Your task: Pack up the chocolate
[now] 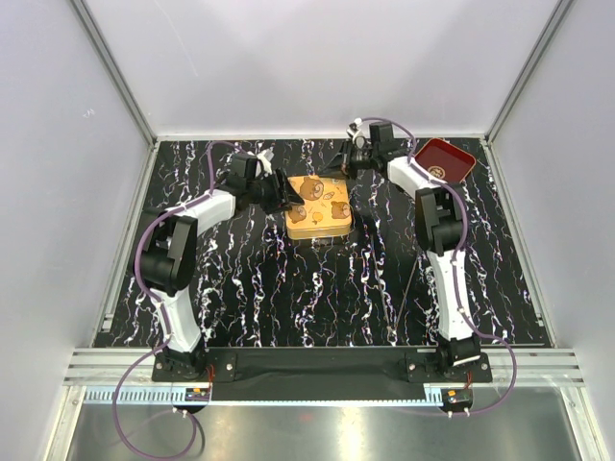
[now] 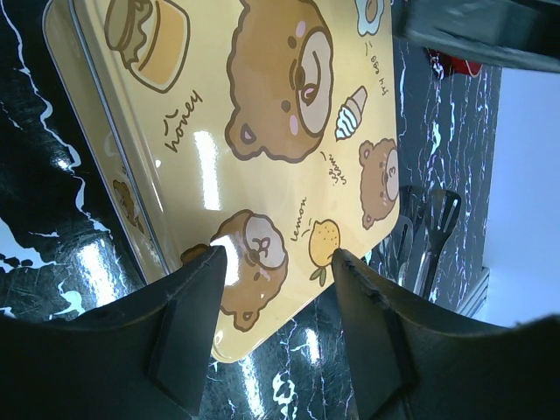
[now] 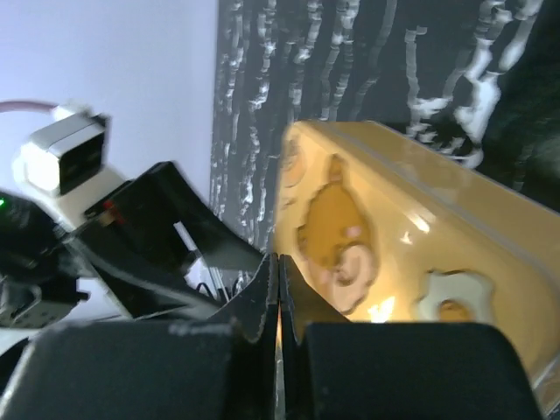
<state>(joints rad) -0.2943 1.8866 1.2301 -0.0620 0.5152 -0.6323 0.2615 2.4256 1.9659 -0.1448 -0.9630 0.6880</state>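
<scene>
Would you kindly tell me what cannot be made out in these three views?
- Chocolate pieces: none visible; the closed lid of the yellow bear-printed tin hides its inside in every view.
- Dark red square tray: top view, the right arm covers its near corner; left wrist view shows a sliver.
- Right gripper: right wrist view is blurred; contact with the tin unclear.

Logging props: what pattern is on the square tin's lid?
Brown cartoon bears on the yellow square tin lid; left wrist view.
</scene>
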